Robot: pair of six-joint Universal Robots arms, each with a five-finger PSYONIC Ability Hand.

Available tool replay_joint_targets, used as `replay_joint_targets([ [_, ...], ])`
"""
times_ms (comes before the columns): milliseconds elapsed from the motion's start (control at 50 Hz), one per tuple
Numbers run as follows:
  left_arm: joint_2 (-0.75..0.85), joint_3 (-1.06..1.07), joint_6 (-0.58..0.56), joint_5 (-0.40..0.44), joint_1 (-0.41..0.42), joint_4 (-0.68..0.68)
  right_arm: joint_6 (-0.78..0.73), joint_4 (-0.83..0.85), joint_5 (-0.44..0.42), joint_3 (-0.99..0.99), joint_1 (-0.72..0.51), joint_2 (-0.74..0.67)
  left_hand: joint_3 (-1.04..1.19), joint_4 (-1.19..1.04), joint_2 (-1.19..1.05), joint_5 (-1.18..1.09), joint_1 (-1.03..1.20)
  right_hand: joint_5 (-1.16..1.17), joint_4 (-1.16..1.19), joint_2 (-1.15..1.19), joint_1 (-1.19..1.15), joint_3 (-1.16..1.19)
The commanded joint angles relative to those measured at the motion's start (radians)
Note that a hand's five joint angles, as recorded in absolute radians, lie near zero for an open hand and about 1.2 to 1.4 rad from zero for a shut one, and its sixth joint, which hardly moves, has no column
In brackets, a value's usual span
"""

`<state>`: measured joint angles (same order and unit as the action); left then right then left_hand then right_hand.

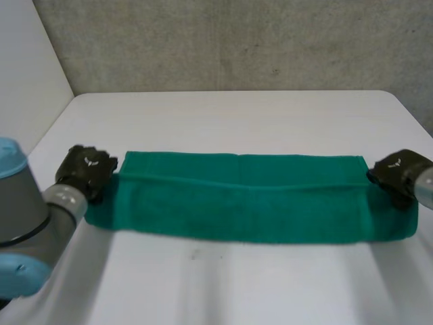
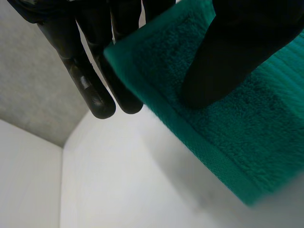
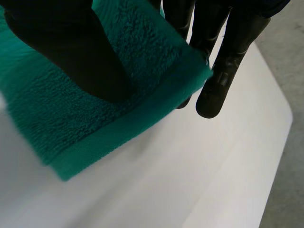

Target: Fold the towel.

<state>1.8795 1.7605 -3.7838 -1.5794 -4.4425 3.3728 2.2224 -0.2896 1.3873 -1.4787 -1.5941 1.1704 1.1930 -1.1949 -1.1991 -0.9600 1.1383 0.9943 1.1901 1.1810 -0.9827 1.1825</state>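
You have the green towel (image 1: pixel 243 200) lying as a long folded band across the white table (image 1: pixel 237 115), with a hand at each short end. Your left hand (image 1: pixel 84 172) pinches its end corner between the thumb (image 2: pixel 228 57) on one face and straight fingers (image 2: pixel 97 90) on the other (tips poking past the hem); your right hand (image 1: pixel 396 172) clamps the opposite corner likewise

A bare test room, lab-like: a plain white surface (image 1: pixel 237 115) set against a rough grey concrete wall (image 1: pixel 237 40).
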Motion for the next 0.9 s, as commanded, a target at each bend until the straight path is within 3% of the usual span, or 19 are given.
replay_joint_targets([
  [20,0.210,-0.217,-0.001,-0.007,0.031,0.086,0.028,0.078,0.082,0.185,-0.058,-0.173,0.203,-0.201,-0.197,-0.262,0.258,0.227,0.206,0.215,-0.414,0.214],
  [180,0.446,-0.475,-0.025,-0.011,0.037,0.089,0.059,0.110,0.142,0.441,-0.096,-0.386,0.203,-0.201,-0.197,-0.262,0.258,0.227,0.206,0.215,-0.414,0.214],
  [340,0.561,-0.595,-0.083,0.002,0.040,0.105,0.072,0.121,0.167,0.627,-0.135,-0.532,0.203,-0.201,-0.197,-0.262,0.258,0.223,0.201,0.211,-0.409,0.209],
  [360,0.567,-0.598,-0.085,0.002,0.040,0.109,0.074,0.127,0.173,0.640,-0.138,-0.543,0.203,-0.201,-0.197,-0.262,0.258,-0.054,-0.075,-0.066,-0.133,-0.067],
  [380,0.572,-0.598,-0.085,0.004,0.043,0.117,0.074,0.127,0.173,0.640,-0.138,-0.543,0.195,-0.193,-0.189,-0.253,0.250,-0.056,-0.078,-0.068,-0.130,-0.070],
  [400,0.575,-0.596,-0.086,0.004,0.045,0.125,0.077,0.133,0.180,0.650,-0.141,-0.551,0.003,-0.001,0.003,-0.061,0.058,-0.382,-0.403,-0.394,0.196,-0.395],
  [420,0.578,-0.592,-0.088,0.006,0.052,0.138,0.086,0.150,0.214,0.672,-0.150,-0.564,-0.499,0.501,0.505,0.440,-0.444,-0.994,-1.016,-1.006,0.808,-1.008],
  [460,0.578,-0.587,-0.090,0.006,0.061,0.151,0.098,0.164,0.236,0.680,-0.156,-0.565,-1.018,1.020,1.025,0.960,-0.964,-0.994,-1.016,-1.006,0.808,-1.008],
  [540,0.561,-0.569,-0.088,0.002,0.081,0.171,0.134,0.196,0.249,0.676,-0.161,-0.565,-1.018,1.020,1.025,0.960,-0.964,-0.994,-1.016,-1.006,0.808,-1.008],
  [720,0.397,-0.454,-0.076,-0.002,0.084,0.178,0.261,0.207,0.234,0.559,-0.171,-0.348,-1.018,1.020,1.025,0.960,-0.964,-0.994,-1.016,-1.006,0.808,-1.008],
  [900,0.161,-0.201,0.002,-0.004,0.095,0.177,0.275,0.188,0.125,0.233,-0.159,-0.103,-1.018,1.020,1.025,0.960,-0.964,-0.994,-1.016,-1.006,0.808,-1.008],
])
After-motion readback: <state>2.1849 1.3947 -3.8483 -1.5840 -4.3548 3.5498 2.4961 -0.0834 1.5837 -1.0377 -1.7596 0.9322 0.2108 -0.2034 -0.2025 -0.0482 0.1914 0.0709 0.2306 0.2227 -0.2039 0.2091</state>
